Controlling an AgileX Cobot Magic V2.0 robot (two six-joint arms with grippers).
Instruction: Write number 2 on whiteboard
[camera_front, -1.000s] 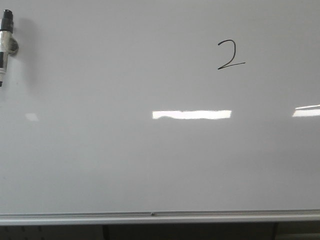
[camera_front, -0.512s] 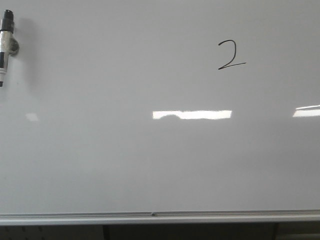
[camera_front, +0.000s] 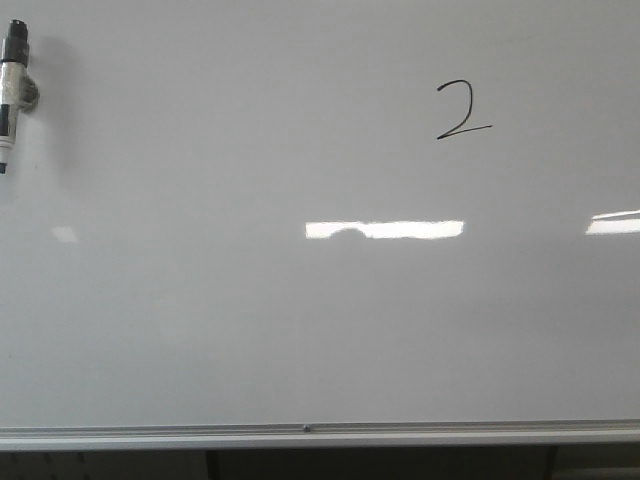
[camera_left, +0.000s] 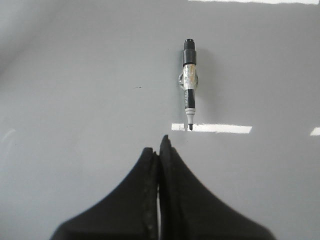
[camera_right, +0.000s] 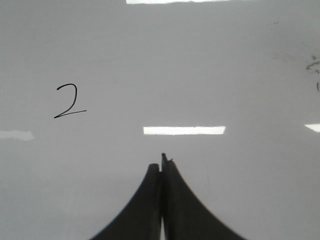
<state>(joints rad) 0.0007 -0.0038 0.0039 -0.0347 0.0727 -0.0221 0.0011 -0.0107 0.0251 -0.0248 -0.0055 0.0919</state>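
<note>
The whiteboard (camera_front: 250, 320) fills the front view, with its silver rail (camera_front: 300, 434) along the bottom. A black handwritten number 2 (camera_front: 461, 110) stands on its upper right; it also shows in the right wrist view (camera_right: 69, 101). A black and silver marker (camera_front: 11, 90) hangs in a clip at the board's upper left, tip down, and shows in the left wrist view (camera_left: 189, 84). My left gripper (camera_left: 159, 150) is shut and empty, back from the marker. My right gripper (camera_right: 161, 164) is shut and empty, back from the board. Neither gripper shows in the front view.
Bright rectangular light reflections (camera_front: 385, 229) lie across the middle of the board. Faint dark smudges (camera_right: 312, 65) mark the board in the right wrist view. A dark gap lies under the rail.
</note>
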